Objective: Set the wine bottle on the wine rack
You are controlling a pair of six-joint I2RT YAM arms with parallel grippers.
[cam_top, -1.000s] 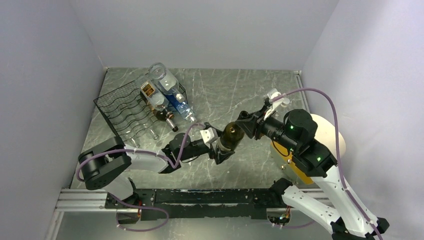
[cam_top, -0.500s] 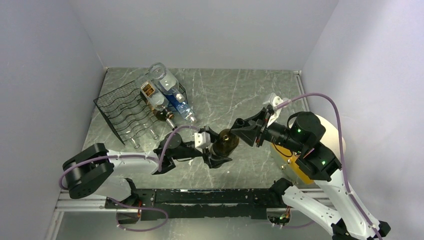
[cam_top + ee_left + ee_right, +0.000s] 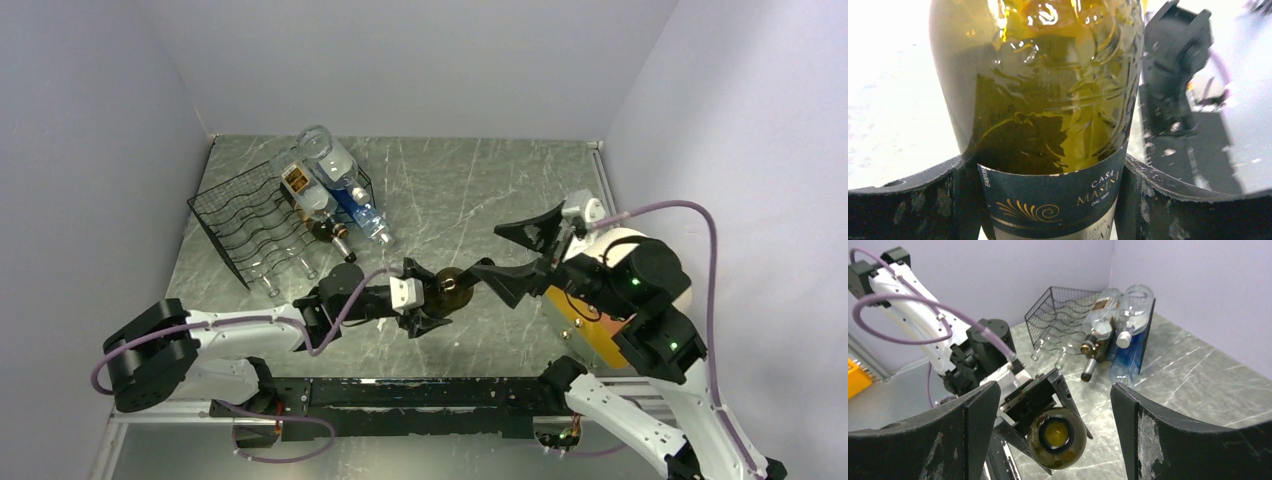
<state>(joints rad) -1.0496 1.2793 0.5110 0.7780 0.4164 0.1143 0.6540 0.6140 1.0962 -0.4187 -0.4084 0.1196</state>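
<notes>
Wine bottle [image 3: 452, 287]: dark olive glass with a navy label reading "CASA MASINI"; it was held roughly upright, tilted, over the middle of the table, between the two arms, its neck turned up and toward the right arm.
Left gripper [image 3: 425, 300]: closed around the bottle's body at the upper edge of the label; in the left wrist view both black fingers [image 3: 908, 205] pressed against the glass, one on each side.
Right gripper [image 3: 485, 250]: jaws spread wide, near the bottle's neck; in the right wrist view a gap showed between the glass and each finger [image 3: 938, 440], so nothing was gripped.
Wine rack [image 3: 235, 215]: black wire, standing at the far left of the table, well apart from the held bottle; most of its wavy cradles were bare.
Racked bottles [image 3: 320, 185]: four lay together at the rack's right end, one clear, one with a blue label, one with an amber label and a dark neck, one dark brown, necks pointing toward the arms.
Table [image 3: 480, 180]: grey, marble-veined surface.
</notes>
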